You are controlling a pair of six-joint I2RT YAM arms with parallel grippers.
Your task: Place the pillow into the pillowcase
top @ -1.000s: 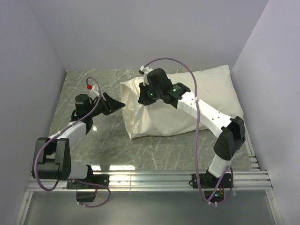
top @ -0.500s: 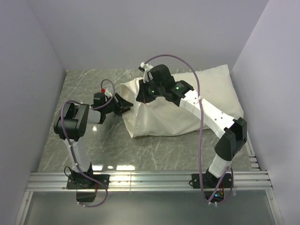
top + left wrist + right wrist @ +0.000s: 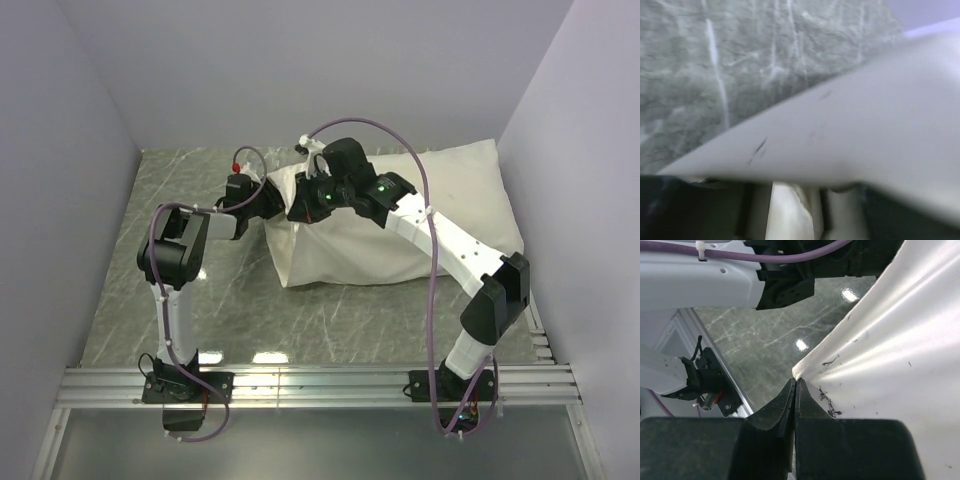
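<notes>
We're seeing the pillowcase [image 3: 345,250] lying right of the desk [image 3: 200,290] centre, running toward the far right corner. The pillow [image 3: 470,175] is sitting at that corner, its near-left part lying under or inside the pillowcase; we're not able to tell which. The right end effector [image 3: 795,384] is pinching the pillowcase's left edge, fingers [image 3: 777,412] pressing together on the fabric. The left end effector [image 3: 266,200] is touching the pillowcase's far left corner. Fabric is blocking its wrist view, but its fingers are apart.
</notes>
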